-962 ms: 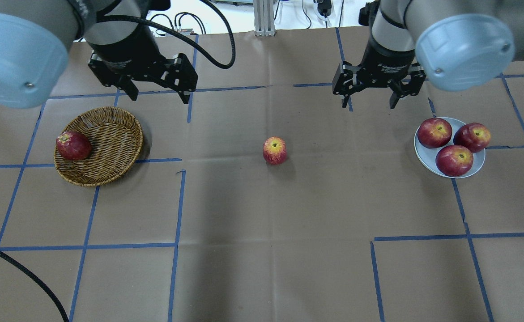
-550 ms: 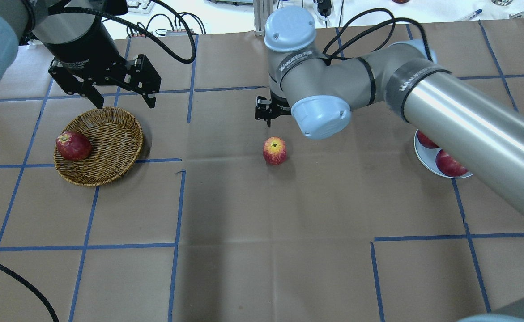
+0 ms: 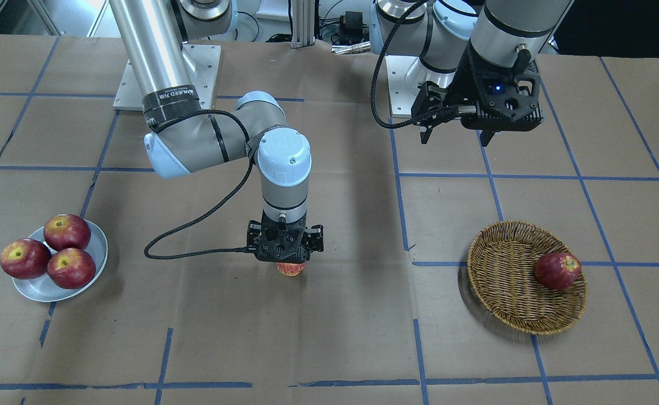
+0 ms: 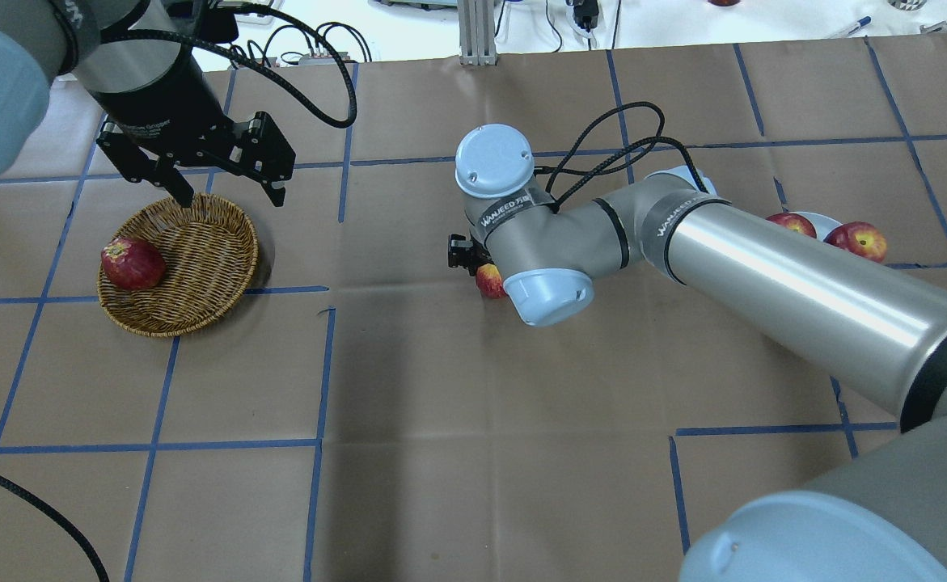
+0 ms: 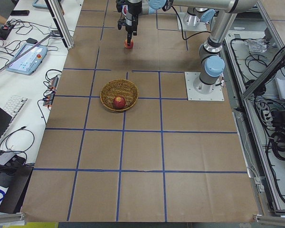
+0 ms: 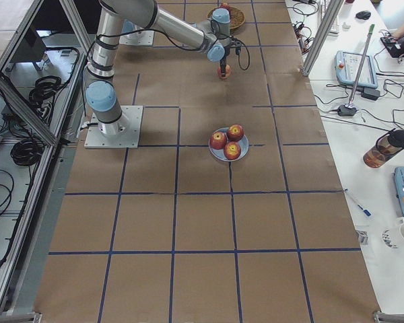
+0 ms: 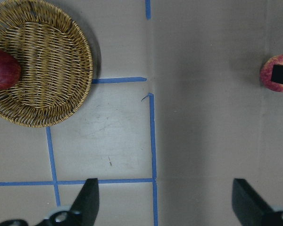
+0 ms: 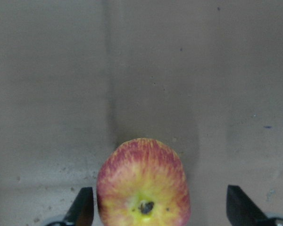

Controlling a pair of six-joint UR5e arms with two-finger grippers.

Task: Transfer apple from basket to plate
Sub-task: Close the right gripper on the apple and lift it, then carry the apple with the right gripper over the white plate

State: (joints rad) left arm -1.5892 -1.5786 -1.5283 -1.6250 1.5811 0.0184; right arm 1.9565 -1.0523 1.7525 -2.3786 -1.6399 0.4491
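The pale yellow-red apple (image 8: 142, 183) stands on the table's middle, outside the basket; it also shows in the front view (image 3: 290, 269) and overhead (image 4: 489, 280). My right gripper (image 8: 160, 212) (image 3: 288, 261) is open and low over it, fingers wide on either side, not touching. The wicker basket (image 4: 198, 242) (image 3: 503, 270) holds one dark red apple (image 4: 132, 263). My left gripper (image 4: 230, 198) (image 7: 166, 202) is open and empty, raised above the basket's far edge. The grey-white plate (image 3: 95, 236) (image 6: 219, 153) carries three dark red apples (image 3: 48, 253).
My right arm's long link (image 4: 764, 275) stretches over the table's right half and hides most of the plate overhead. Blue tape lines (image 4: 319, 364) grid the brown paper cover. A black cable (image 3: 194, 236) loops beside the right wrist.
My right arm has swung from the back right to the table's middle and come down over the pale apple. My left gripper has shifted left, toward the basket. Both stay open.
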